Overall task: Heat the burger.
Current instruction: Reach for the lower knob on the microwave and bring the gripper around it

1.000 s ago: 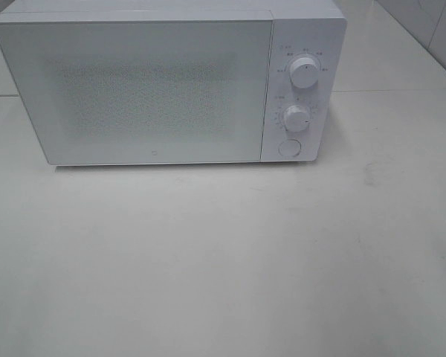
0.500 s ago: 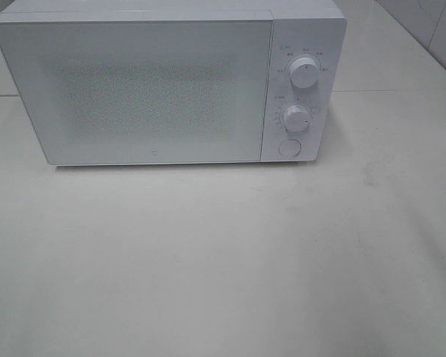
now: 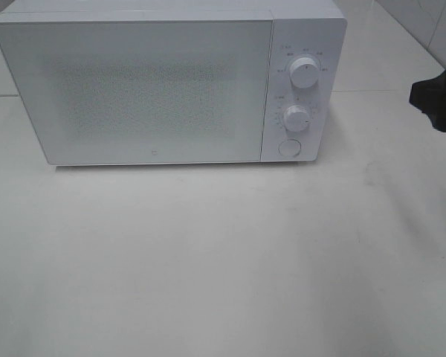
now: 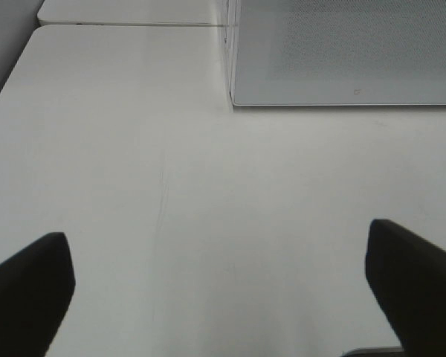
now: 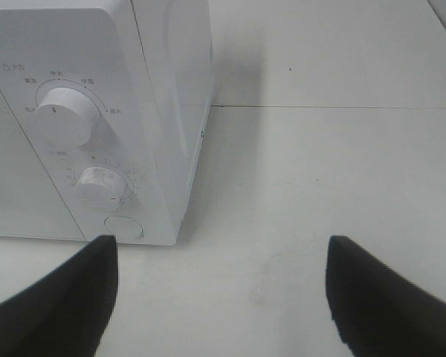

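The burger is out of view in every frame. A white microwave (image 3: pixel 171 82) stands at the back of the table with its door shut. It also shows as a corner of the door in the left wrist view (image 4: pixel 342 52) and as the control panel in the right wrist view (image 5: pixel 89 126). My right gripper (image 5: pixel 221 253) is open and empty, low over the table just right of the microwave's panel; its dark tip shows at the right edge of the high view (image 3: pixel 438 97). My left gripper (image 4: pixel 215 245) is open and empty over bare table, left of and in front of the microwave.
The panel carries two knobs, upper (image 3: pixel 304 72) and lower (image 3: pixel 296 118), with a round button (image 3: pixel 288 148) under them. The white table (image 3: pixel 223 260) runs wide in front. A seam (image 5: pixel 320 106) crosses the table to the microwave's right.
My right gripper has come into the high view from the right edge, moving left toward the microwave. The microwave has not moved.
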Motion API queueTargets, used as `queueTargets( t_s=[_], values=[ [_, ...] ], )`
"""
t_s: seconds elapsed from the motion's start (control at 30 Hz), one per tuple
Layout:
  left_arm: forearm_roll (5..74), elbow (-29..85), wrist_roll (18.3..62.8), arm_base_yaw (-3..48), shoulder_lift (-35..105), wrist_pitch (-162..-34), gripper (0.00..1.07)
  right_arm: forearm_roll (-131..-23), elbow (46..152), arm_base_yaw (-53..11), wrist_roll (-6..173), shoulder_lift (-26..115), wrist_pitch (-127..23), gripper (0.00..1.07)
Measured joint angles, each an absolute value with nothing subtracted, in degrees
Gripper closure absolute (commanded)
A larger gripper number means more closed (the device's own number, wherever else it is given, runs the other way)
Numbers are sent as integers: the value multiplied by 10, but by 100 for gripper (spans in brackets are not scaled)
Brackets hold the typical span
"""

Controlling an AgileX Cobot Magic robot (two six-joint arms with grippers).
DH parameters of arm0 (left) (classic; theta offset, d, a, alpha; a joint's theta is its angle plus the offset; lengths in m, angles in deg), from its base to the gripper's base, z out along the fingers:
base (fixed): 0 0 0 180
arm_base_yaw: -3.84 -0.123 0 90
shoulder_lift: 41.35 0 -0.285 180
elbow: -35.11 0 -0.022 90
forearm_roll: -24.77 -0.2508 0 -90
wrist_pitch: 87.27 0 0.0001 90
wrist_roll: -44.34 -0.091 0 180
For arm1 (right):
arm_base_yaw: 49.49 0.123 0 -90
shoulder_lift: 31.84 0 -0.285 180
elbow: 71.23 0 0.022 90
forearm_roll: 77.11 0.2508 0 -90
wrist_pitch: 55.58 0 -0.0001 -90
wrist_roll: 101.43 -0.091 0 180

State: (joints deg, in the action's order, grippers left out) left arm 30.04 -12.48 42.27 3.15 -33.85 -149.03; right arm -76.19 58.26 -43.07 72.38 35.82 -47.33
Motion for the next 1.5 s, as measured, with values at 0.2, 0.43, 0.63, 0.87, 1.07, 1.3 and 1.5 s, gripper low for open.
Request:
queueTargets(
  t_s=[0.2, 0.43, 0.63, 0.87, 1.07, 1.3, 1.5],
  values=[
    [300, -125, 423, 32, -339, -1490, 6, -760, 521, -431, 723, 408, -338, 32],
    [300, -125, 423, 32, -339, -1490, 6, -725, 497, -428, 731, 445, -254, 32],
    [300, -125, 423, 32, -339, -1490, 6, -633, 477, -367, 819, 490, -162, 32],
    [300, -125, 423, 32, -339, -1490, 6, -532, 475, -287, 893, 538, -83, 32],
    [300, -125, 423, 32, -339, -1490, 6, -414, 475, -191, 937, 594, 18, 32],
    [300, -125, 423, 32, -339, -1490, 6, -329, 475, -100, 942, 645, 102, 32],
    [300, -125, 423, 32, -339, -1490, 6, -300, 478, -81, 942, 665, 114, 32]
  ],
)
